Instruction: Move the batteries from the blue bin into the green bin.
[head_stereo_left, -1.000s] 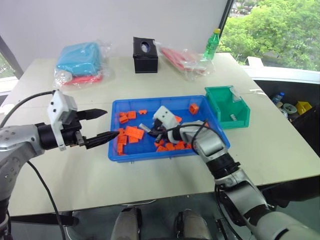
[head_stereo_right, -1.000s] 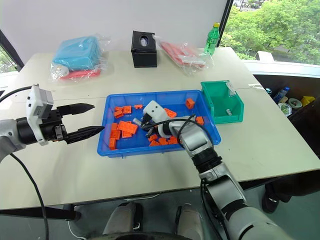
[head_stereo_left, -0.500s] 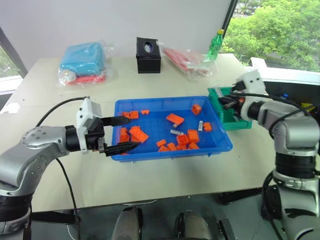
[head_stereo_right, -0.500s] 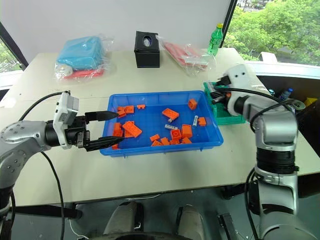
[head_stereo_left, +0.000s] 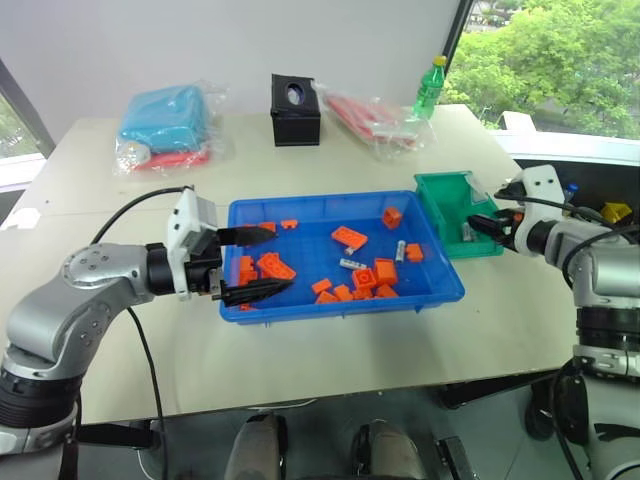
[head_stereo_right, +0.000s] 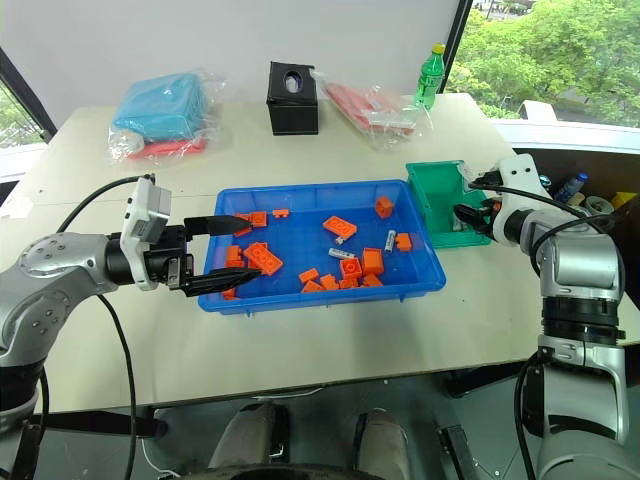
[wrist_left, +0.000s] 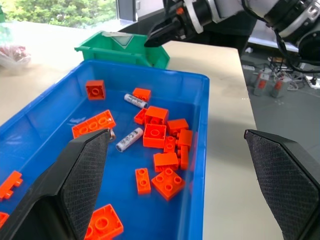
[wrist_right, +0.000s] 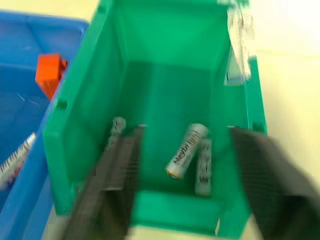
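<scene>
The blue bin (head_stereo_left: 345, 304) sits mid-table and holds orange blocks (head_stereo_left: 349, 238) and three batteries (head_stereo_left: 352, 264) (head_stereo_left: 401, 250), also seen in the left wrist view (wrist_left: 129, 139) (wrist_left: 136, 101). At its right end stands the green bin (head_stereo_left: 448, 187). Three batteries (wrist_right: 186, 150) (wrist_right: 203, 167) (wrist_right: 115, 132) lie inside it. My right gripper (head_stereo_left: 479, 220) hovers over the green bin's right side, open, with nothing between its fingers (wrist_right: 116, 182). My left gripper (head_stereo_left: 281, 262) is open over the blue bin's left end, above the blocks, holding nothing.
At the table's back stand a black box (head_stereo_left: 294, 96), a green bottle (head_stereo_left: 426, 88), a light-blue bagged bundle (head_stereo_left: 165, 120) and a red bagged bundle (head_stereo_left: 370, 115). The table's right edge lies just past the green bin.
My right gripper left the blue bin shut, swung right to the green bin and opened there. My left gripper shifted right over the blue bin's left end.
</scene>
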